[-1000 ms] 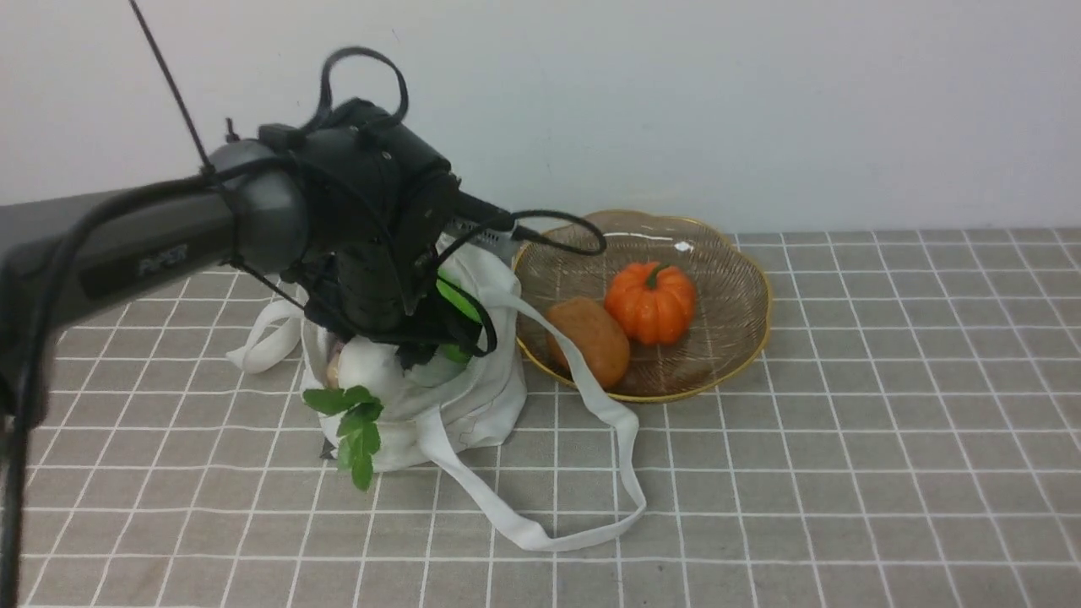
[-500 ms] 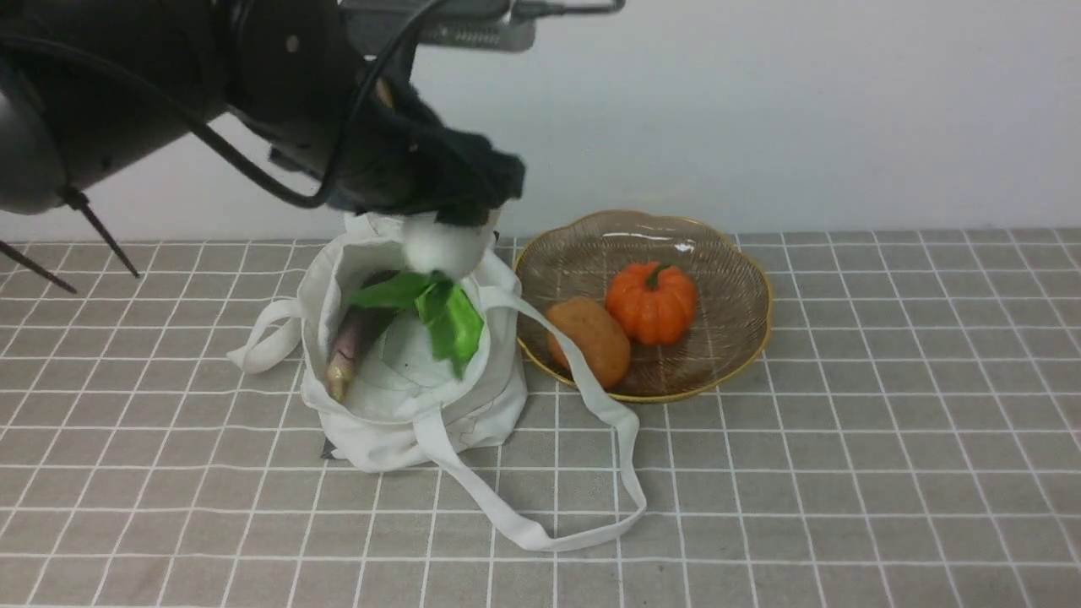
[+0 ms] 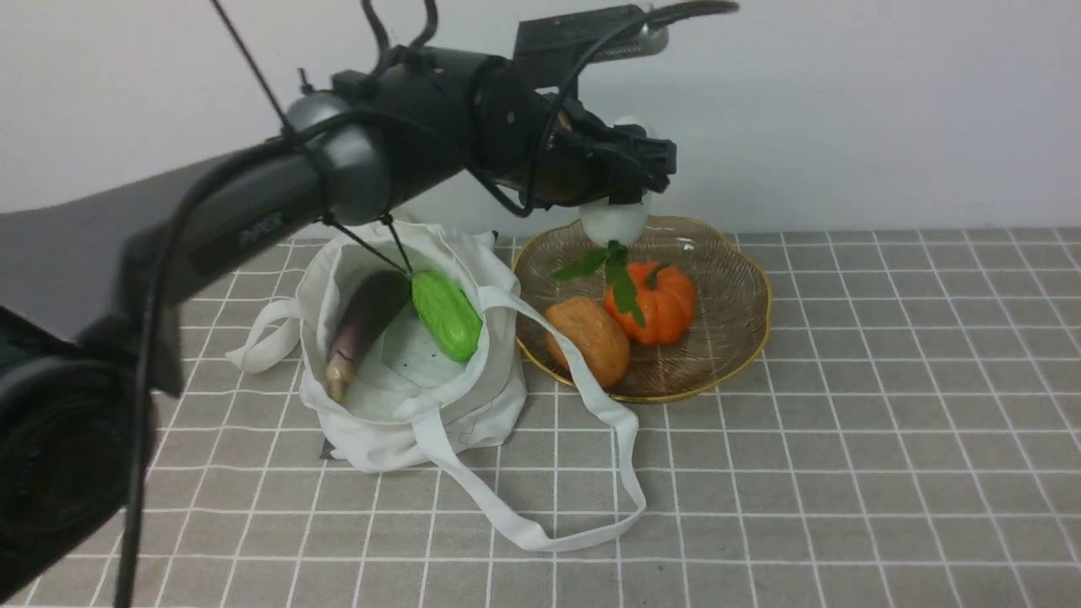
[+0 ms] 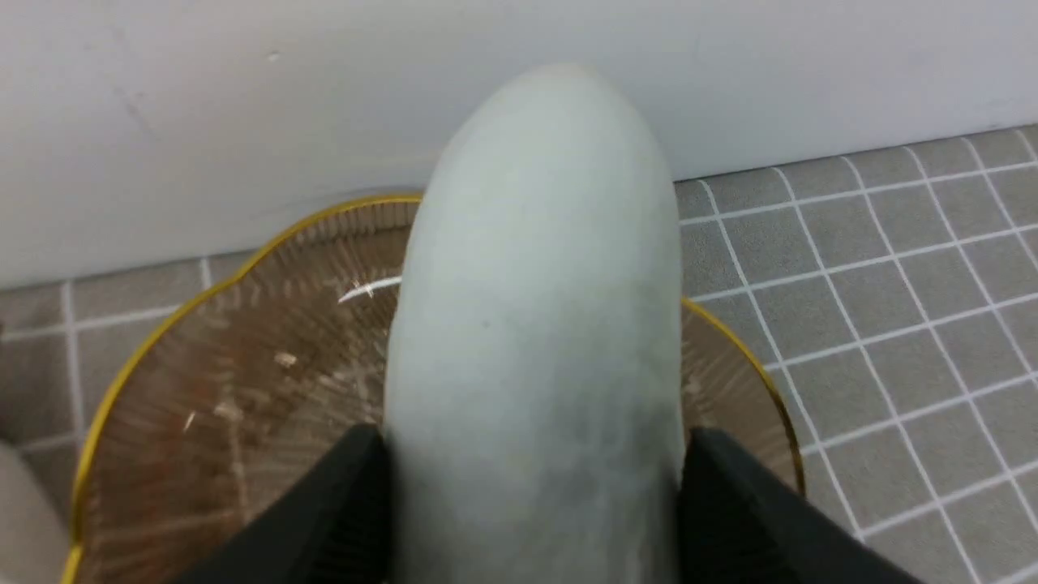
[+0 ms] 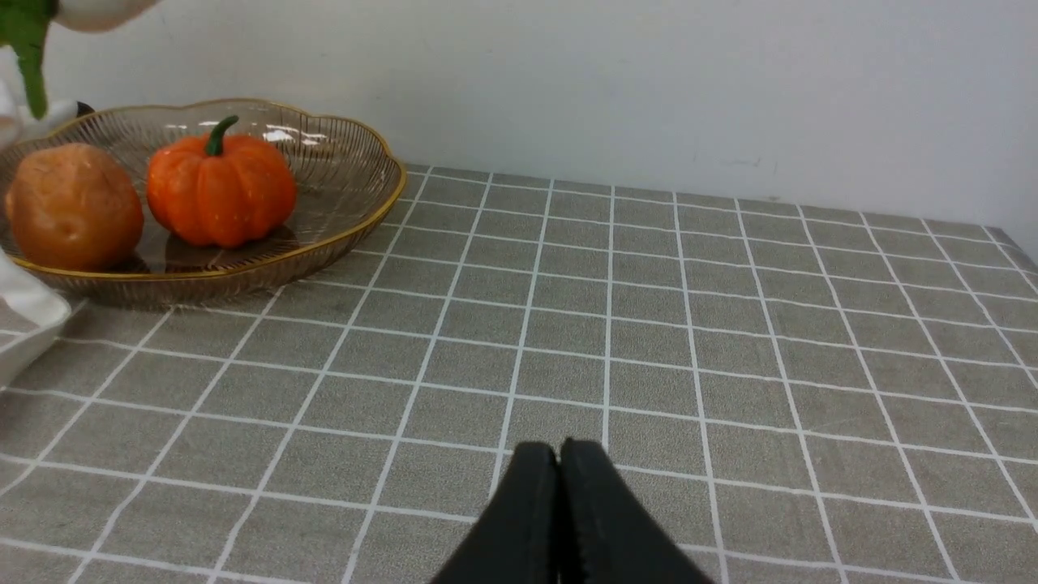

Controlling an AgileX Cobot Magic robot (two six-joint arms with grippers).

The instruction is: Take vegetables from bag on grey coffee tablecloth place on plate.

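Gripping radish in L end effector, leaves down, above plate, upper centre; not yet released. Already on plate: pumpkin, potato. Left in bag, centre-left: eggplant, gourd. R end effector pinched together, empty.

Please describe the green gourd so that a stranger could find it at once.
Find the off-white cloth bag left of the glass plate. Inside it lie two vegetables; the gourd is the bright green one, beside the slim purple eggplant.
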